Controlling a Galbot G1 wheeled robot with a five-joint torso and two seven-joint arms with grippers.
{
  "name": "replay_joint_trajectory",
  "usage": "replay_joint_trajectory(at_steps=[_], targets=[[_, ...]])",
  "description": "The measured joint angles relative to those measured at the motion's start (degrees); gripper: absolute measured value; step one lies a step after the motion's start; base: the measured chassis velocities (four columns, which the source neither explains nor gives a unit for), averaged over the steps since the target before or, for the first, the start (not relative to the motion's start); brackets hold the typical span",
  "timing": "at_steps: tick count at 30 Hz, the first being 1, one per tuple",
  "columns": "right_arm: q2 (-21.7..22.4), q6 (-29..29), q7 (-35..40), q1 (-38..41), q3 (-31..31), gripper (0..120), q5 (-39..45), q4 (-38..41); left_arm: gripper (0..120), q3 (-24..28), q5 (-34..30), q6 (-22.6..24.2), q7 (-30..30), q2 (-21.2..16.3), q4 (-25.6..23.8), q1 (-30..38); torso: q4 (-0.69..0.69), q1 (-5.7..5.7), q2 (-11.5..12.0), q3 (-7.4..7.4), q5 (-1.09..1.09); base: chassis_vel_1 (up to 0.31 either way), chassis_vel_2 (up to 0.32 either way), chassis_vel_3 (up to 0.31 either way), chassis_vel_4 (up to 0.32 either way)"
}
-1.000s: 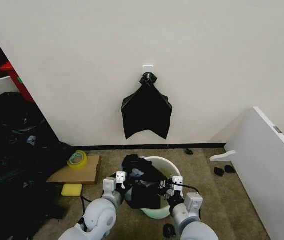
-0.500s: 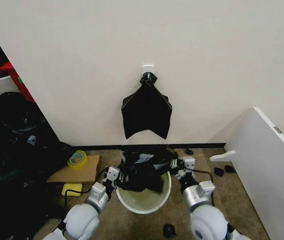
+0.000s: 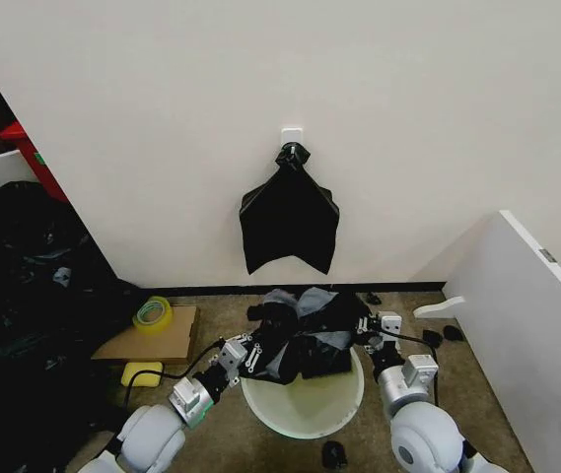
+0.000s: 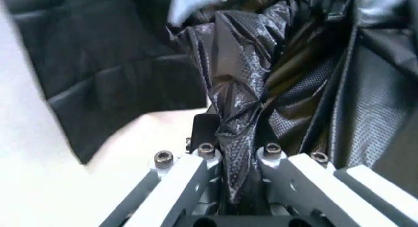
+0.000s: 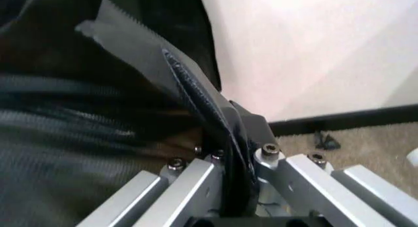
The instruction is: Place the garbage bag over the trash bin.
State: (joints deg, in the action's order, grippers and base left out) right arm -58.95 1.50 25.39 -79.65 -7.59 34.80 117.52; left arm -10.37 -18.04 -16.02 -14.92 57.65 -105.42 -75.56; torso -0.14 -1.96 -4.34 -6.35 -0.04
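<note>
The black garbage bag [image 3: 305,333] hangs stretched between my two grippers, above the far rim of the off-white round trash bin [image 3: 305,409] on the carpet. My left gripper [image 3: 248,353] is shut on the bag's left edge; crumpled black film [image 4: 238,119] is pinched between its fingers. On the bag's right edge my right gripper [image 3: 367,330] is shut, with a fold of the bag [image 5: 216,124] clamped between its fingers. The bin's open inside shows below the bag.
Another black bag [image 3: 289,219] hangs from a white wall hook. A cardboard piece [image 3: 152,340] with a tape roll [image 3: 152,313] and a yellow sponge [image 3: 141,373] lie left of the bin. A white panel [image 3: 531,325] leans at right; dark clutter [image 3: 24,296] fills the left.
My left gripper has moved mostly up and my right one forward and to the right with the bag, lifting it from inside the bin toward the bin's far rim and spreading it wider. The bin's inside is now uncovered.
</note>
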Motion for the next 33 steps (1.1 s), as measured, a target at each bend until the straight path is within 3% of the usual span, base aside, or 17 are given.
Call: replay_joint_trajectory(at_steps=[9,16,25,33], targets=[[-0.1,-2.6,-3.3,-3.4,3.8,0,-3.9,0.7,3,-2.8,-9.0,3.5,1.6,0.9,-0.8,0.9,0.0,0.0,0.0,0.0,0.0,0.0,0.0,0.0,0.0],[-0.5,-3.5,-8.1,-2.8,3.2,0,-3.1,-2.7,3,-6.4,-16.7,6.5,-3.4,0.2,-3.2,1.0,0.01,0.0,0.0,0.0,0.0,0.0,0.0,0.0,0.0],[-0.2,-6.9,-12.8,-1.2,1.4,0,-2.6,-5.4,3,-8.9,-16.5,5.6,-11.2,-0.7,-1.8,1.4,0.0,0.0,0.0,0.0,0.0,0.0,0.0,0.0,0.0],[-0.2,-10.8,-19.4,-1.8,1.7,0,-4.2,-10.0,3,-9.7,-23.1,7.4,-7.6,0.0,-1.8,2.9,0.0,0.0,0.0,0.0,0.0,0.0,0.0,0.0,0.0]])
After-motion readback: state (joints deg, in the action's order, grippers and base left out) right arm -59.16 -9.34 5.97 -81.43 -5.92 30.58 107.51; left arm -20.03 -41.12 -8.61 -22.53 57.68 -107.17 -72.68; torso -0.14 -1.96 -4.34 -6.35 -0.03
